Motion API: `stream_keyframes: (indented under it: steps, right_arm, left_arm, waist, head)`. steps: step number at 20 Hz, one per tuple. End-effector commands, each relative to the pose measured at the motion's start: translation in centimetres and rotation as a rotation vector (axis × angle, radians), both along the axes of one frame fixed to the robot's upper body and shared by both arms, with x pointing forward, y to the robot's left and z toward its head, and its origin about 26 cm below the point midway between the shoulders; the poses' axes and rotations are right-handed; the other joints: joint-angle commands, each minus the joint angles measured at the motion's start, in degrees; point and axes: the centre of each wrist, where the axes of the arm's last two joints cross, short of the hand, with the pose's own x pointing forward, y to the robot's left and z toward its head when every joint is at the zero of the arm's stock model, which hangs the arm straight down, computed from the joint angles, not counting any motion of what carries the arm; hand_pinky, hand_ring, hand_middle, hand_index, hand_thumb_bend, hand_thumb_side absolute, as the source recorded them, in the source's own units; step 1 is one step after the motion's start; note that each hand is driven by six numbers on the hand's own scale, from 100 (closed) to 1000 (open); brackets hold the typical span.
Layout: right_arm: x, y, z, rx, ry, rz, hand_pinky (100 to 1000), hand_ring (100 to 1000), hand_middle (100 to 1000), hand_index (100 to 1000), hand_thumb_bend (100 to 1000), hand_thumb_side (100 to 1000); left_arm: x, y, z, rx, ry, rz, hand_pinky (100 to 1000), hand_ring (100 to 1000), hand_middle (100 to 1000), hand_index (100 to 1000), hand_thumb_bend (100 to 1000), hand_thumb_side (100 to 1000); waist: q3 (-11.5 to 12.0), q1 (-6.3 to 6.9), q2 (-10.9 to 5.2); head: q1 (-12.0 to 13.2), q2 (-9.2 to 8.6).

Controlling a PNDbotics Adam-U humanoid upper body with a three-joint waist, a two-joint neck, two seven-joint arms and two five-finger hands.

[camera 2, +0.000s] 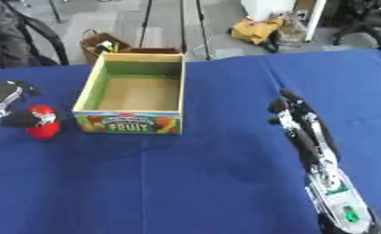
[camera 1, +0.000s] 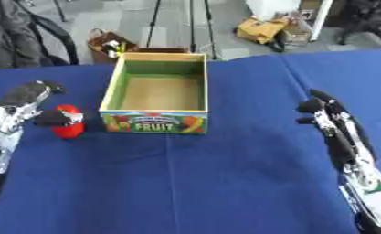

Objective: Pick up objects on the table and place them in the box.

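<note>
Apparently the left hand (camera 1: 33, 107) is open at the small red object (camera 1: 68, 124), just left of the box (camera 1: 155, 93). It looks light and smooth, maybe slippery; holding its middle seems safest.

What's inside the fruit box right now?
Nothing visible: the fruit box shows green walls and a bare brown floor. Its near wall hides the front strip of floor. The red object remains outside, at the left hand.
</note>
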Motion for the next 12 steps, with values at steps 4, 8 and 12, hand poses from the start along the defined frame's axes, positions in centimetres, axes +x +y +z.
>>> stream_keyframes:
  steps: [4,8,12]
  right_arm:
    - [0.1,-0.1,1.1,-0.017,-0.035,0.007,652,746,660,896,218,645]
    - [0.1,0.0,1.0,-0.017,-0.034,0.008,652,746,660,896,218,645]
    - [0.1,0.0,1.0,-0.017,-0.032,0.008,652,746,659,896,219,645]
  left_arm:
    - [0.2,0.3,0.2,-0.013,-0.006,0.052,611,647,743,840,576,741]
    - [0.3,0.1,-0.9,-0.03,0.012,0.082,585,589,736,835,556,739]
    - [0.3,0.0,-1.7,-0.042,0.033,0.091,550,560,660,825,516,711]
  waist:
    - [0.0,-0.25,-0.8]
    - [-0.1,-0.38,-0.72]
    - [0.0,-0.38,-0.65]
  head:
    - [-0.1,-0.73]
    - [-0.1,-0.73]
    - [-0.1,-0.67]
